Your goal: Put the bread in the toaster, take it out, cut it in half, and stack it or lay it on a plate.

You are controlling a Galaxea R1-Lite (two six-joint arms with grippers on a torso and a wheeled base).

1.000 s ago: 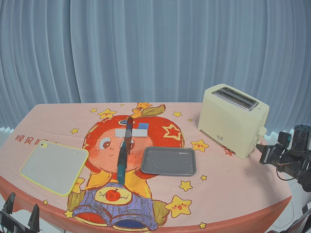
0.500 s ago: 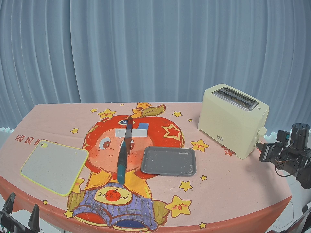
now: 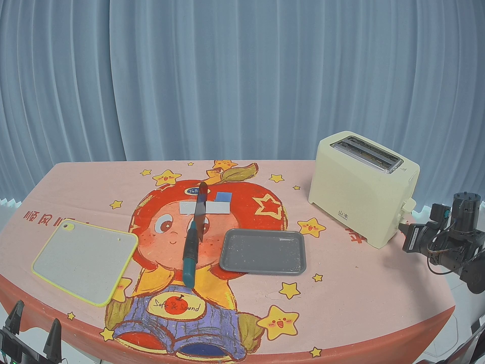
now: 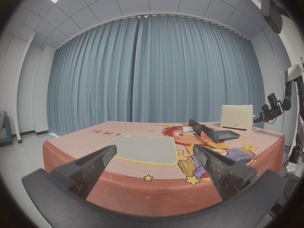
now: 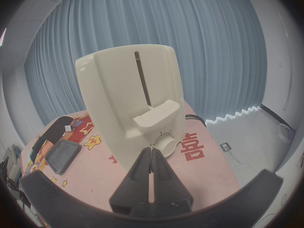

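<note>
A cream toaster [image 3: 364, 188] stands at the table's right, its two slots [image 3: 367, 153] facing up; I cannot make out what is inside them. In the right wrist view its lever [image 5: 156, 116] sits at the low end of its track, above a round dial [image 5: 166, 144]. My right gripper [image 3: 401, 225] is shut with nothing in it. It points at that end of the toaster, with its tips [image 5: 151, 152] just below the lever, in front of the dial. My left gripper [image 3: 35, 313] is open, low off the table's front left corner.
A teal-handled knife [image 3: 194, 233] leans on a white and blue rest [image 3: 217, 206] at the table's middle. A grey tray plate [image 3: 262, 251] lies right of it. A yellow-rimmed cutting board [image 3: 83, 259] lies front left.
My right arm has edged a little toward the toaster's lever end. The left arm and the things on the table have not moved.
</note>
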